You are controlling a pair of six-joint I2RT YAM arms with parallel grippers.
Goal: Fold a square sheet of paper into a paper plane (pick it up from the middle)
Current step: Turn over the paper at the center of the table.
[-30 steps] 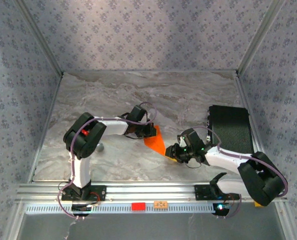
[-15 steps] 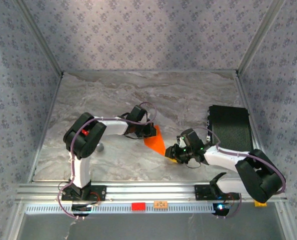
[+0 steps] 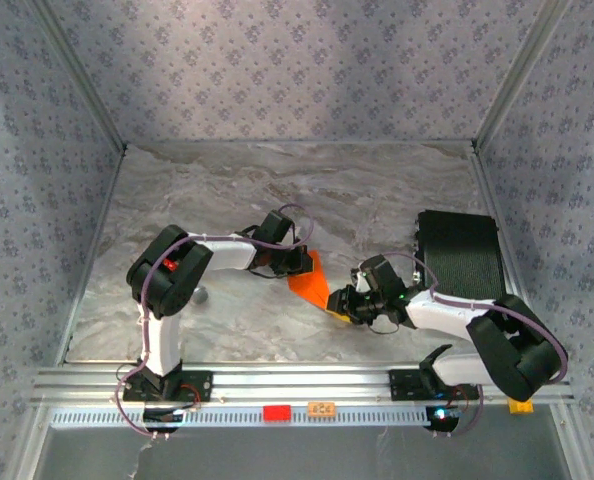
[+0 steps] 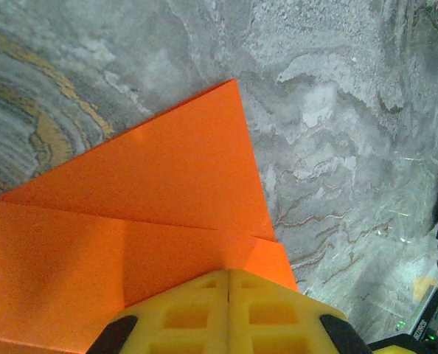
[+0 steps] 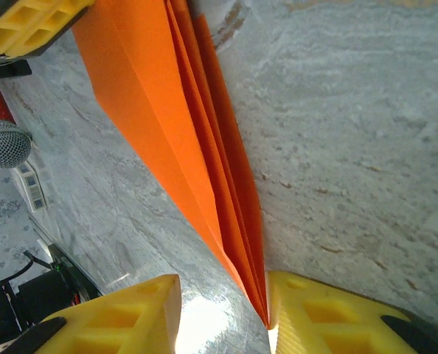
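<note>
The square sheet of paper is folded into a bright orange pointed paper plane (image 3: pixel 311 283) near the table's middle, standing on edge with several layers showing (image 5: pixel 182 110). My left gripper (image 3: pixel 302 262) is shut on its wide end; its yellow fingers (image 4: pixel 204 310) meet with orange flaps (image 4: pixel 167 169) spreading ahead. My right gripper (image 3: pixel 341 306) is open around the pointed tip (image 5: pixel 259 306). The tip rests against the right-hand finger (image 5: pixel 315 310), with a gap to the other finger (image 5: pixel 130 310).
A black box (image 3: pixel 462 258) lies at the right of the marble table (image 3: pixel 277 190). A red cylinder with a grey tip (image 5: pixel 1 136) lies left of the paper. A red block (image 3: pixel 275 412) and a small card (image 3: pixel 322 408) sit on the front rail.
My right gripper has edged slightly left along the paper's tip. The left gripper and the paper have stayed in place.
</note>
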